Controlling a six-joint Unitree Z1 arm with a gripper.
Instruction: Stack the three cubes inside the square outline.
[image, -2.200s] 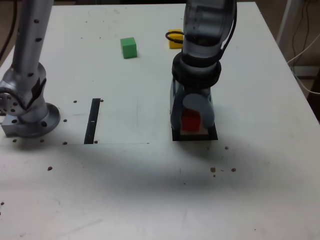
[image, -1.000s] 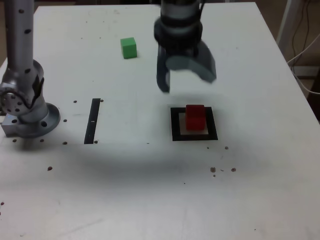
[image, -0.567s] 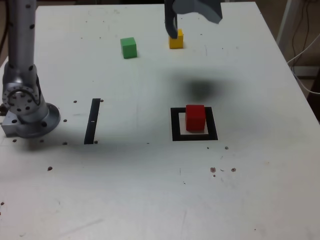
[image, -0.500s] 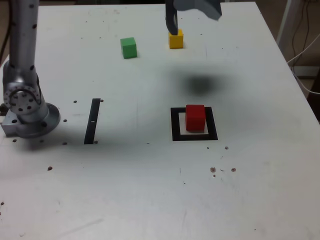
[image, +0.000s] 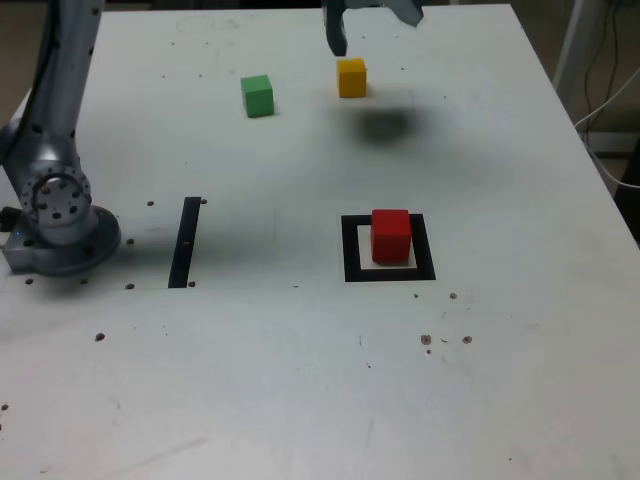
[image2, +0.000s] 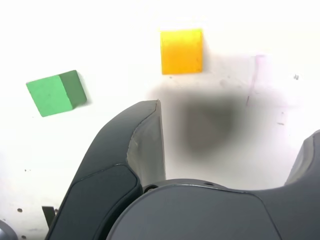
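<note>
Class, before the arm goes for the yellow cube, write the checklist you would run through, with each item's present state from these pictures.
1. Red cube sits inside the square outline: ok.
2. Red cube's top is bare, ready for the next cube: ok.
3. Gripper open and holding nothing: ok; the wrist view shows its fingers spread apart.
4. Yellow cube free on the table, nothing touching it: ok.
5. Gripper centred over the yellow cube: not ok; in the wrist view the cube lies off the middle of the gap.
6. Green cube clear of the yellow cube: ok.
</note>
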